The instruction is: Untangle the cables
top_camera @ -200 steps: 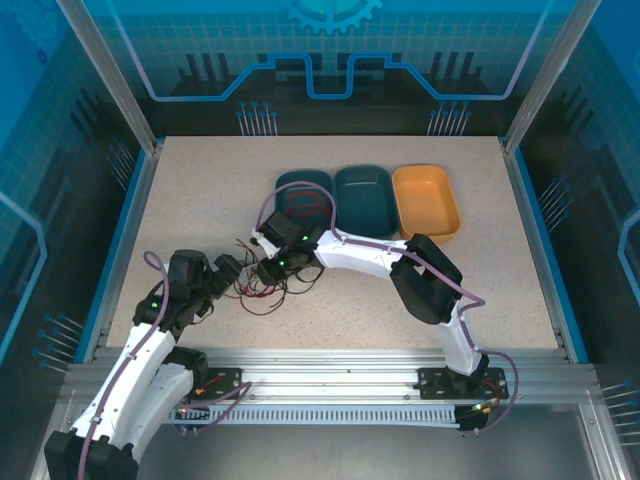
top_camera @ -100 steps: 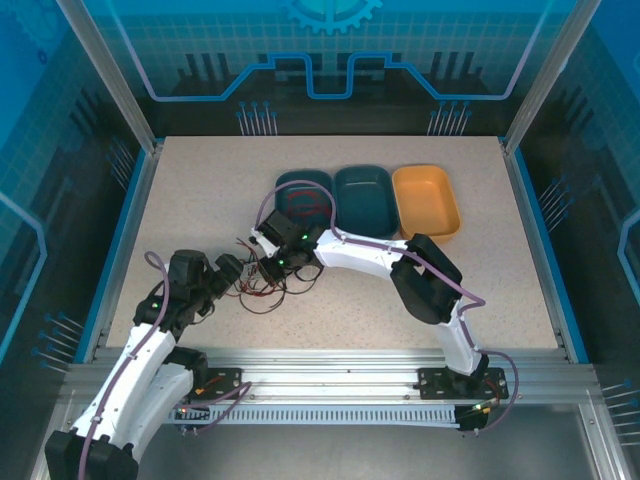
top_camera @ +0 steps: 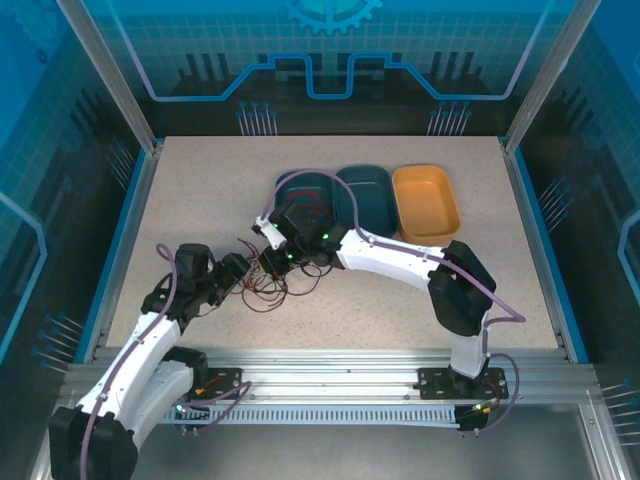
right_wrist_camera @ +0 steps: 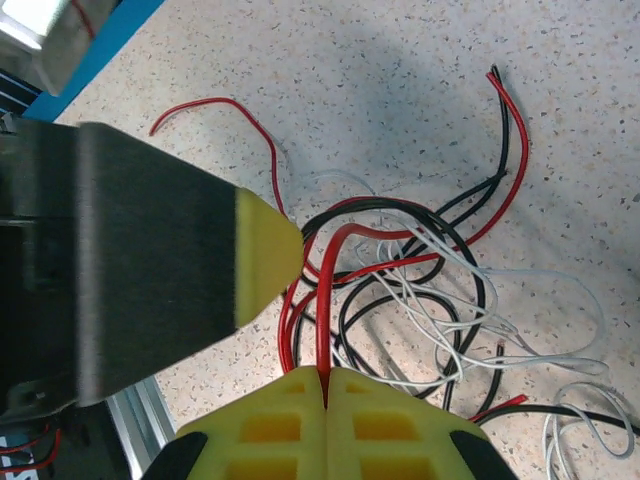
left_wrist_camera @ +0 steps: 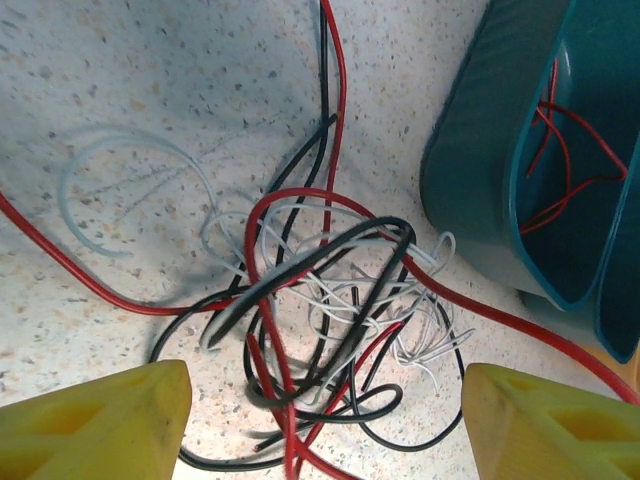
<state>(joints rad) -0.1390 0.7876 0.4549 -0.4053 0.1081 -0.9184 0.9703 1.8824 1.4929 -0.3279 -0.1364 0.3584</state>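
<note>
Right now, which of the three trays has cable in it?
The leftmost teal tray, nearest the tangled cables: red cable loops lie inside. None shows in the middle teal tray or the orange tray.

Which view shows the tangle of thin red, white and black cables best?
Left wrist: the tangle of thin red, white and black cables lies close, its crossings distinct. Right wrist: partly blocked. Top external: small, detail lost.

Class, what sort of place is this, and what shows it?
Probably a robotics lab cell: left arm and right arm bolted to an aluminium rail, a speckled table enclosed by blue panels, and tangled cables.
</note>
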